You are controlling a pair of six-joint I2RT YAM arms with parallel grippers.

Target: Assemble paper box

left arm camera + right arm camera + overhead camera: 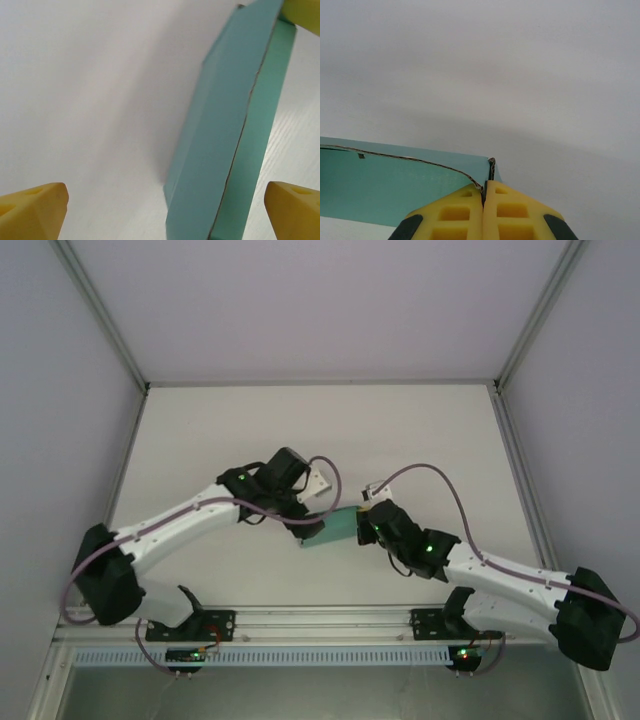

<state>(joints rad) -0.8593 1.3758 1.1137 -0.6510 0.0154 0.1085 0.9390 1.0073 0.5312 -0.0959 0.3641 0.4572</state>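
Observation:
The paper box is teal-green card, held between the two arms at the table's middle. My right gripper is shut on the box's corner; its yellow fingers pinch the thin card edge, and the teal panel spreads to the left. My left gripper is open. Its yellow fingertips stand wide apart at the bottom corners, and the box rises tilted between them, closer to the right fingertip. A brown cut edge runs along the box.
The white table stretches to the back and to both sides. Grey walls and metal frame rails enclose the table. The arm bases sit at the near edge.

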